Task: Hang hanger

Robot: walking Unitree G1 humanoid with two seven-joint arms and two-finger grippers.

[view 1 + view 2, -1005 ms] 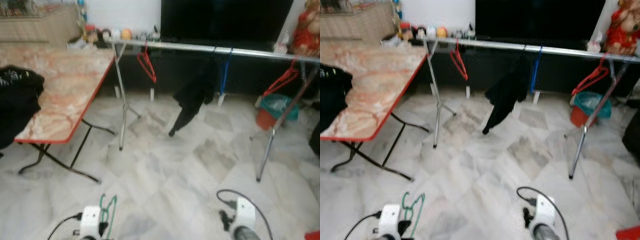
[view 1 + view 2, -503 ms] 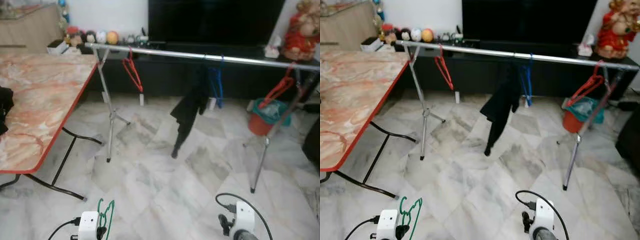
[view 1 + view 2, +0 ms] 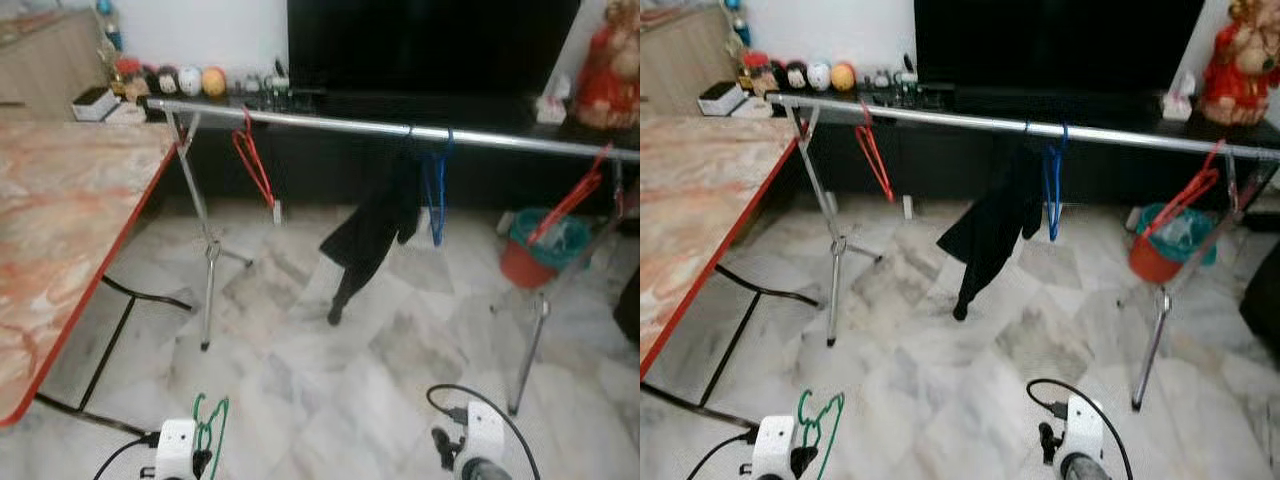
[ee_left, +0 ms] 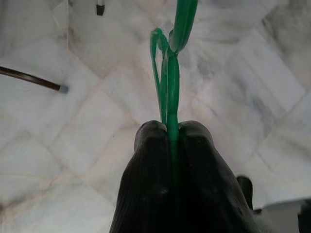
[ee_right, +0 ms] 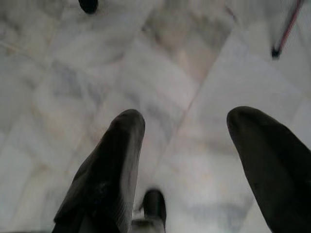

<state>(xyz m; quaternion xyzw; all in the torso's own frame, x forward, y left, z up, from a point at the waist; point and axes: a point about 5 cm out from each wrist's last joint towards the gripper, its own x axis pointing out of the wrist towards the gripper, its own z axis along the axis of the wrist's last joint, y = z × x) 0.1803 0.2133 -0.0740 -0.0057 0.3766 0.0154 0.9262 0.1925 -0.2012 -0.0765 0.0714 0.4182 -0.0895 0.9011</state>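
I am turning and walking toward the clothes rail (image 3: pixel 400 128): over the last second the marble-topped folding table (image 3: pixel 60 230) has been sliding off to my left and the rail has been coming round to sit squarely ahead, though it is still well apart from me across the tiled floor (image 3: pixel 330 370).

My left gripper (image 4: pixel 171 128) is carrying the green hanger (image 4: pixel 170 63), its two black fingers pressed together and clamped on the wire, with the hook end pointing away from the wrist over the tiles. In the head views the hanger is standing upright at the bottom left, just above the wrist. My right gripper (image 5: pixel 187 141) is hanging low with its fingers spread wide apart, holding nothing.

On the rail a red hanger (image 3: pixel 255 165) is hanging near the left stand, a black garment (image 3: pixel 375 225) and a blue hanger (image 3: pixel 435 195) are near the middle, and another red hanger (image 3: pixel 570 200) is toward the right end. The bare stretch between the left red hanger and the garment looks to me like the likeliest spot. I judge the approach is nearly lined up; closing in and raising the left arm remain.
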